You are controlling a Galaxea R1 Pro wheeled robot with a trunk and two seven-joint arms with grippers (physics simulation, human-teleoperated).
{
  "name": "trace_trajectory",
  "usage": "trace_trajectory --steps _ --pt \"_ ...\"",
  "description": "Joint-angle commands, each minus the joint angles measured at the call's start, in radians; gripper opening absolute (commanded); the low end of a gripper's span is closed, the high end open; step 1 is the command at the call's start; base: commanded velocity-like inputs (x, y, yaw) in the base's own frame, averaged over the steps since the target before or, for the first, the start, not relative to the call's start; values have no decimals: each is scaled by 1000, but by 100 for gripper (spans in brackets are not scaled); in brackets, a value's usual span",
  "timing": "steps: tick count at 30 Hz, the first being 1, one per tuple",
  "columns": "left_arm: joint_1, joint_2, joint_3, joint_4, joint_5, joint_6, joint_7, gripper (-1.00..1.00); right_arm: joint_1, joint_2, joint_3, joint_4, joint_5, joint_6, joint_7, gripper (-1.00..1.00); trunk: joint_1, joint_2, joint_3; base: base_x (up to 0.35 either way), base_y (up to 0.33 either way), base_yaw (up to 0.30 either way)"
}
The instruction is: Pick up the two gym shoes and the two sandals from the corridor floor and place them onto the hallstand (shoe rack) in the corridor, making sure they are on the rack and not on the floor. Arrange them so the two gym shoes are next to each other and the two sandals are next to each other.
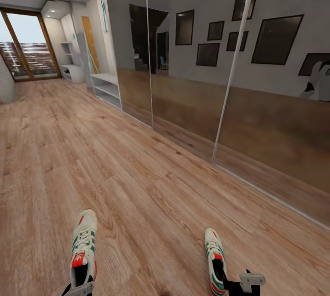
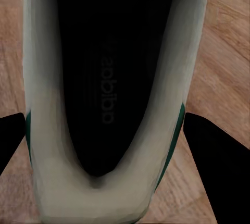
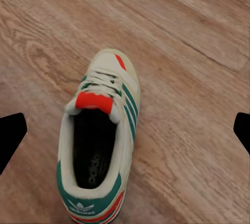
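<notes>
Of two white lace-up gym shoes with teal stripes, the left (image 1: 83,250) is held up and the right (image 1: 215,261) lies on the brown wood-plank floor (image 1: 137,186), toes pointing away, lengthwise parallel. Left gripper (image 2: 112,146) holds its shoe's heel, fingers closed against the sides; right gripper (image 3: 125,135) hovers open above the other.

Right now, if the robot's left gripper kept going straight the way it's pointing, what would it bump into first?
Most likely the floor. In the left wrist view the left gripper has a dark finger on each side of the shoe's heel, looking straight into its dark opening, and holds it, so the two would probably meet the floor first, though depth is hard to judge.
</notes>
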Motion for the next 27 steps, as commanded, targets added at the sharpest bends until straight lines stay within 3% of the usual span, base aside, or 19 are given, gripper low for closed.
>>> trace_trajectory --steps 1,13,27 --pt "-1 0 0 1 4 -3 -3 -100 0 0 -7 1 11 -3 -2 100 0 0 -1 0 0 274" --pt "-1 -1 0 1 4 -3 -3 -100 0 0 -7 1 11 -3 -2 100 0 0 -1 0 0 250" --pt "-9 1 -13 0 -8 4 -16 -100 0 -3 -12 -6 8 4 -4 100 0 0 -1 0 0 21"
